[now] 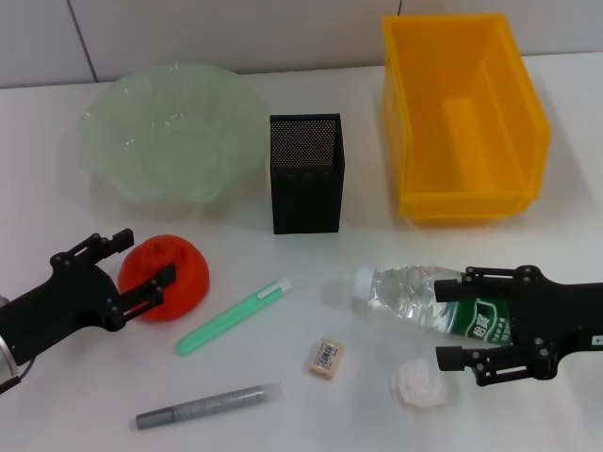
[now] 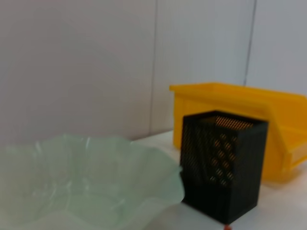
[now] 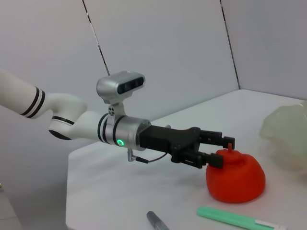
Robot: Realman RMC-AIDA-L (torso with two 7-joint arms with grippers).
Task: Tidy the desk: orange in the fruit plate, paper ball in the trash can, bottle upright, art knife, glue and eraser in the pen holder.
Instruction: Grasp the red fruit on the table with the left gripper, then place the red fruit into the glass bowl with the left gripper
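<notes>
White tabletop [image 1: 85, 414] runs back to a pale panelled wall [image 2: 76, 62], and on it I see the big rectangular yellow plastic trash can [image 1: 462, 118], the wavy pale-green glass fruit plate [image 1: 165, 132] and the black mesh pen holder [image 1: 306, 174] between them. My right gripper [image 1: 471, 318] has its fingers spread above the clear green-labelled bottle [image 1: 424, 299], lying on its side. My left gripper [image 1: 146, 268] has its fingers parted at the squat red-orange orange [image 1: 179, 273], which sits on the table in front of the plate.

White table [image 1: 528, 424] — orange [image 1: 174, 273]; bottle [image 1: 424, 299]; eraser [image 1: 326, 359]; trash can [image 1: 462, 118].
</notes>
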